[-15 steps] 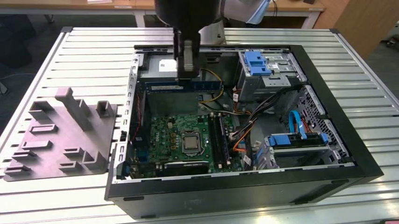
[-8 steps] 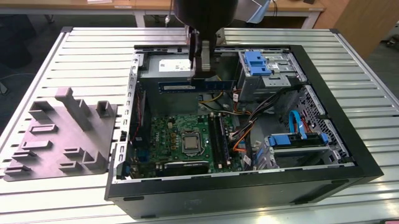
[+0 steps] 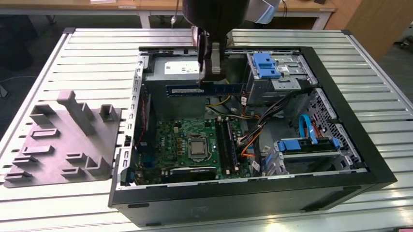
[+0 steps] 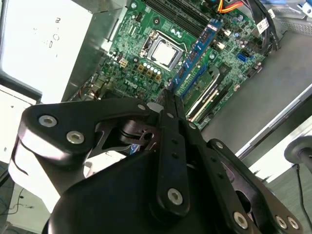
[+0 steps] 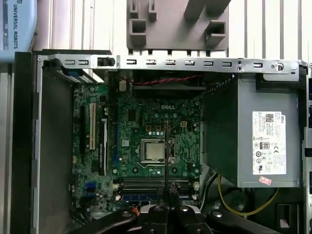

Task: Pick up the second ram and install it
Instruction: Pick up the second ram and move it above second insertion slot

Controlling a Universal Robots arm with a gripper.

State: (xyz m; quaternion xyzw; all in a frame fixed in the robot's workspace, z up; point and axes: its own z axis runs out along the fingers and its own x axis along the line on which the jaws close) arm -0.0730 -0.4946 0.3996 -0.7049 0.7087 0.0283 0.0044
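My gripper [image 3: 212, 82] hangs over the open computer case [image 3: 361, 159], shut on the second ram [image 3: 193, 89]. The stick is a long dark blue board, held level and on edge above the green motherboard [image 3: 184, 140]. In the second wrist view the second ram [image 4: 196, 52] runs out from between the black fingers [image 4: 170, 105] past the processor socket [image 4: 165, 52]. Seen edge-on in the first wrist view, the second ram [image 5: 165, 156] is a thin dark line over the socket [image 5: 152, 150], and the black slot rails [image 5: 146, 185] lie just below it.
A grey power supply [image 3: 173, 72] fills the case's far corner. Blue drive brackets [image 3: 266, 65] and orange and blue cables [image 3: 308, 128] crowd the exterior view's right side. A grey moulded fixture [image 3: 65, 140] lies on the slatted table [image 3: 96, 48] at the exterior view's left.
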